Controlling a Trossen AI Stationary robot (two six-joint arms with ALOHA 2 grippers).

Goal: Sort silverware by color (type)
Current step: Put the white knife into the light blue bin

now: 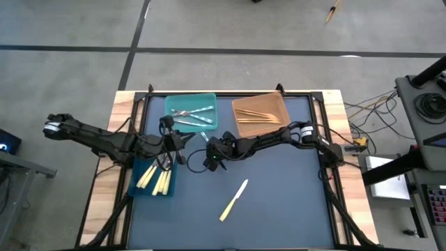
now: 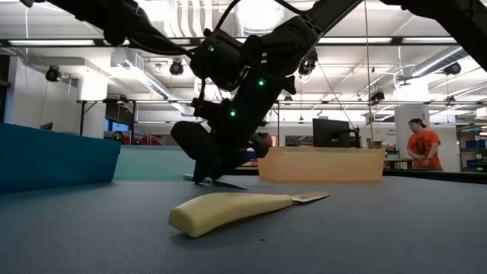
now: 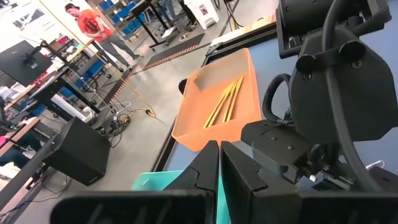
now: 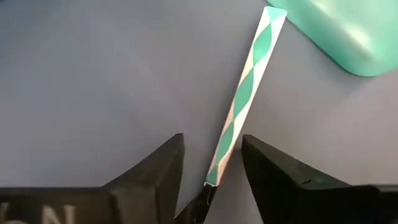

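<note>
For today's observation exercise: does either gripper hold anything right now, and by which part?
Nothing is held. The right gripper stands open astride one end of the green-patterned utensil lying on the mat. The left gripper is shut and empty.

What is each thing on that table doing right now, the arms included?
Right gripper: open, fingers astride the green-patterned utensil.
Green-patterned utensil: flat on the mat, not gripped.
Left gripper: shut, empty.
Yellow knife: loose on the mat.
Teal bin: holds silvery pieces.
Orange bin: holds tan pieces.
Blue bin: holds yellow pieces.
</note>
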